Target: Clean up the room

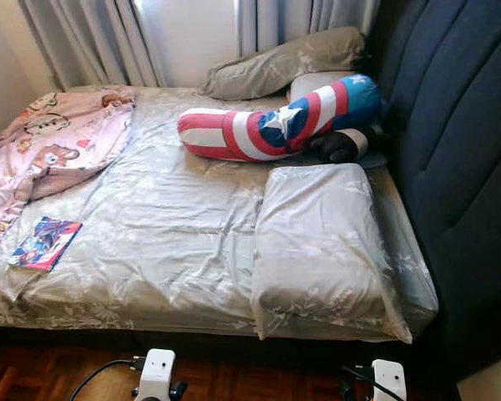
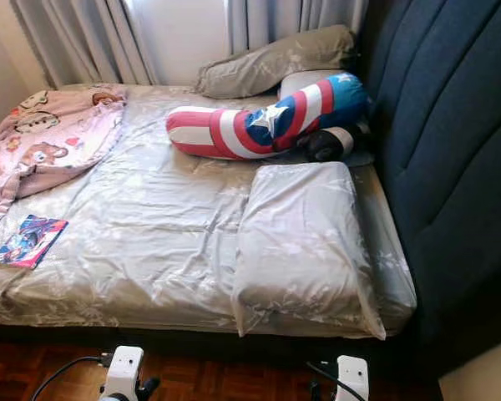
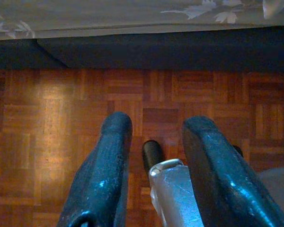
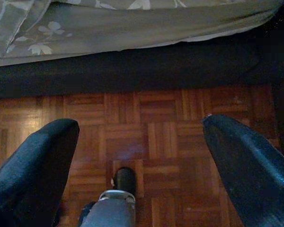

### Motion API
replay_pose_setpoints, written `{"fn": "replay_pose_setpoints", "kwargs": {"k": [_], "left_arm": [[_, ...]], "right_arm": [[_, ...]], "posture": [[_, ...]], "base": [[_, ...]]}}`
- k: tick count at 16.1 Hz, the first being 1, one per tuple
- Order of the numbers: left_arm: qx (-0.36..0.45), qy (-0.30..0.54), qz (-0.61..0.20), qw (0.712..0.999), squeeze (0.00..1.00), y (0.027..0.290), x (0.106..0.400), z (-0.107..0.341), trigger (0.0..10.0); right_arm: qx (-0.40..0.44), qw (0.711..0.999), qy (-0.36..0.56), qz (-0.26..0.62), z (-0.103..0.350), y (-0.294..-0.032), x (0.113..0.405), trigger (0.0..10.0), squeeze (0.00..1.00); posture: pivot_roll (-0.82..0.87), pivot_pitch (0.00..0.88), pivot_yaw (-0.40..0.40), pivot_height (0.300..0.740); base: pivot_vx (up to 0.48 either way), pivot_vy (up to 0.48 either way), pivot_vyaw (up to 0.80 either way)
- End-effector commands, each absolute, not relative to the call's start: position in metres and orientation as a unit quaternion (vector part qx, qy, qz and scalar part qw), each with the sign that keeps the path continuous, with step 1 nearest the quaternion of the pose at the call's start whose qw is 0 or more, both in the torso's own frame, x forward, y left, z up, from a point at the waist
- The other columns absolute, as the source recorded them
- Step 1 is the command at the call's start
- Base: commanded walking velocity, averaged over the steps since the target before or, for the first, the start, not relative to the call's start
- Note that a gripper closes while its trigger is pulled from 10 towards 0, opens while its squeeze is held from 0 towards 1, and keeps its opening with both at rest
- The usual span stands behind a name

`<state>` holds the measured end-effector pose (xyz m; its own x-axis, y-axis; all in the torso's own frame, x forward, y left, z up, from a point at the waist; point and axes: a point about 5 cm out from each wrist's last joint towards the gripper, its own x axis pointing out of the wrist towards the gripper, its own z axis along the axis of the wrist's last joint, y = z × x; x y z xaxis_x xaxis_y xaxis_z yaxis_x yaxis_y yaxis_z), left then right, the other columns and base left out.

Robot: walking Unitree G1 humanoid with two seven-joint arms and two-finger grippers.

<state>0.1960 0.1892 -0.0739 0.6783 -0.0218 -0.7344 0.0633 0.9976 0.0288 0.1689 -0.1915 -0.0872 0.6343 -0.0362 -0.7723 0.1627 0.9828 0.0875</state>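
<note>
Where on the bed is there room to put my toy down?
The bare sheet in the middle is free, between the comic book and the near pillow, below the striped bolster. It is crowded by the headboard and under the pink blanket.

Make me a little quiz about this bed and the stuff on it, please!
1. True or false: the book lies on the floor.
2. What lies against the striped bolster with the star, at the headboard end? A) a dark round cushion B) a shoe C) a cup
3. Which side of the bed is the pink blanket on, the robot's left or right?

Key
1. False, it lies on the bed.
2. A
3. Left
</note>
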Motion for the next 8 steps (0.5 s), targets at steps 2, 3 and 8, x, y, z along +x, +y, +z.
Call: {"fn": "replay_pose_setpoints", "kwargs": {"k": [2,3,8], "left_arm": [[0.024,0.410,-0.015,0.912,0.00,0.1943,0.1918,-0.0758,10.0],[0.018,0.413,-0.011,0.910,0.00,0.1946,0.1911,-0.0763,10.0],[0.028,0.413,-0.014,0.910,0.00,0.1943,0.1916,-0.0762,10.0]], "right_arm": [[0.077,0.899,0.427,-0.053,-0.0878,-0.1899,0.1684,10.0,0.00],[0.077,0.899,0.427,-0.053,-0.0878,-0.1897,0.1683,10.0,0.00],[0.078,0.899,0.428,-0.051,-0.0880,-0.1887,0.1683,10.0,0.00]], "posture": [[0.02,0.006,0.001,0.740],[0.02,0.006,0.002,0.740],[0.02,0.005,0.002,0.740]], "base": [[0.000,0.000,0.00],[0.000,0.000,0.00],[0.000,0.160,0.00]]}}
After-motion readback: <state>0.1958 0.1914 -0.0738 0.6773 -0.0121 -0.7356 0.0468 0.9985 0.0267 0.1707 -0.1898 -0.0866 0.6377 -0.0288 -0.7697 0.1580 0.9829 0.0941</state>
